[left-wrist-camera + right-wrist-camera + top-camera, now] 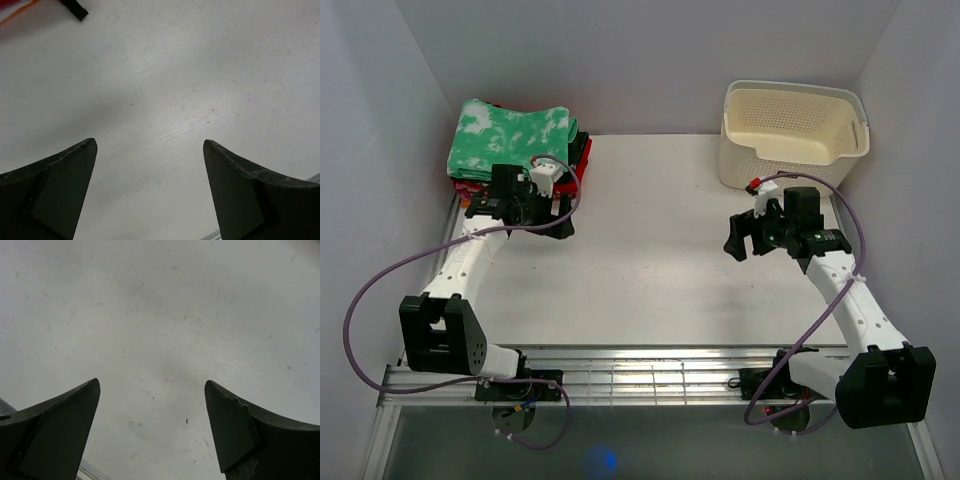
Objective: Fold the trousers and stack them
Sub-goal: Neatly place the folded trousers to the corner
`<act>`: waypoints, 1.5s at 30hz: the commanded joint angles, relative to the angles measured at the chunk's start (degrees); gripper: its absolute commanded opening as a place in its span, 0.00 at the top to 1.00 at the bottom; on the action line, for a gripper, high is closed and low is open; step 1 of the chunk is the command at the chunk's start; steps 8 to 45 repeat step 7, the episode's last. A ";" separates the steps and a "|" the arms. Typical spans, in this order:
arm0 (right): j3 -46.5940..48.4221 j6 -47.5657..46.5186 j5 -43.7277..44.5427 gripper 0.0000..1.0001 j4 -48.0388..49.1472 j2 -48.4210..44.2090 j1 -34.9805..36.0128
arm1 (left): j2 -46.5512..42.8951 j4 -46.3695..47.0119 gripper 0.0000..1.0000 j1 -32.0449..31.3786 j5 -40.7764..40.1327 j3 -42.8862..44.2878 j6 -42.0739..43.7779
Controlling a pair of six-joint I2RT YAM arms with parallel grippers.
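You have a pale counter [650,280] with most of its middle bare. At its far right stands a cream perforated basket [782,165]; you cannot see from here whether anything lies in it. In the far left corner is the pile, with the trousers [515,135] lying folded on top, green with white blotches. They rest on folded red clothes [458,168] whose edges show below and to the right.

By the look of it the fold and the stacking are done. If you must shift the trousers, treat them as light, limp cloth. They will sag and unfold if you lift a single layer. Pinch the near folded edge through all its layers, one pincer toward each end, and lift evenly so the fold holds.

Your left pincer [150,150] stands wide and holds nothing. It hangs over bare counter just in front of the pile, with only a sliver of red-orange cloth in the corner of its view. Your right pincer [152,387] is likewise wide and empty, over bare counter near the basket, well apart from the pile.

Count: one pair of trousers, one basket, two pincers. How many red garments lie beneath you cannot tell.
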 commanded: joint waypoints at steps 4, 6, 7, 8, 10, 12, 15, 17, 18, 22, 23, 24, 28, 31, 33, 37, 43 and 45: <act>-8.33 1.29 -6.22 0.10 -0.86 -4.19 -2.95 | -1.17 3.06 0.02 -6.06 -1.63 -3.47 -8.43; -8.42 1.38 -6.31 0.10 -0.86 -4.54 -3.30 | -1.26 3.15 0.02 -6.24 -0.76 -3.83 -8.87; -8.33 1.38 -6.22 0.10 -0.95 -4.63 -3.39 | -1.61 3.15 0.02 -6.33 -0.49 -3.92 -8.79; -8.33 1.38 -6.22 0.10 -0.95 -4.63 -3.39 | -1.61 3.15 0.02 -6.33 -0.49 -3.92 -8.79; -8.33 1.38 -6.22 0.10 -0.95 -4.63 -3.39 | -1.61 3.15 0.02 -6.33 -0.49 -3.92 -8.79; -8.33 1.38 -6.22 0.10 -0.95 -4.63 -3.39 | -1.61 3.15 0.02 -6.33 -0.49 -3.92 -8.79; -8.33 1.38 -6.22 0.10 -0.95 -4.63 -3.39 | -1.61 3.15 0.02 -6.33 -0.49 -3.92 -8.79; -8.33 1.38 -6.22 0.10 -0.95 -4.63 -3.39 | -1.61 3.15 0.02 -6.33 -0.49 -3.92 -8.79; -8.33 1.38 -6.22 0.10 -0.95 -4.63 -3.39 | -1.61 3.15 0.02 -6.33 -0.49 -3.92 -8.79; -8.33 1.38 -6.22 0.10 -0.95 -4.63 -3.39 | -1.61 3.15 0.02 -6.33 -0.49 -3.92 -8.79; -8.33 1.38 -6.22 0.10 -0.95 -4.63 -3.39 | -1.61 3.15 0.02 -6.33 -0.49 -3.92 -8.79; -8.33 1.38 -6.22 0.10 -0.95 -4.63 -3.39 | -1.61 3.15 0.02 -6.33 -0.49 -3.92 -8.79; -8.33 1.38 -6.22 0.10 -0.95 -4.63 -3.39 | -1.61 3.15 0.02 -6.33 -0.49 -3.92 -8.79; -8.33 1.38 -6.22 0.10 -0.95 -4.63 -3.39 | -1.61 3.15 0.02 -6.33 -0.49 -3.92 -8.79; -8.33 1.38 -6.22 0.10 -0.95 -4.63 -3.39 | -1.61 3.15 0.02 -6.33 -0.49 -3.92 -8.79; -8.33 1.38 -6.22 0.10 -0.95 -4.63 -3.39 | -1.61 3.15 0.02 -6.33 -0.49 -3.92 -8.79; -8.33 1.38 -6.22 0.10 -0.95 -4.63 -3.39 | -1.61 3.15 0.02 -6.33 -0.49 -3.92 -8.79; -8.33 1.38 -6.22 0.10 -0.95 -4.63 -3.39 | -1.61 3.15 0.02 -6.33 -0.49 -3.92 -8.79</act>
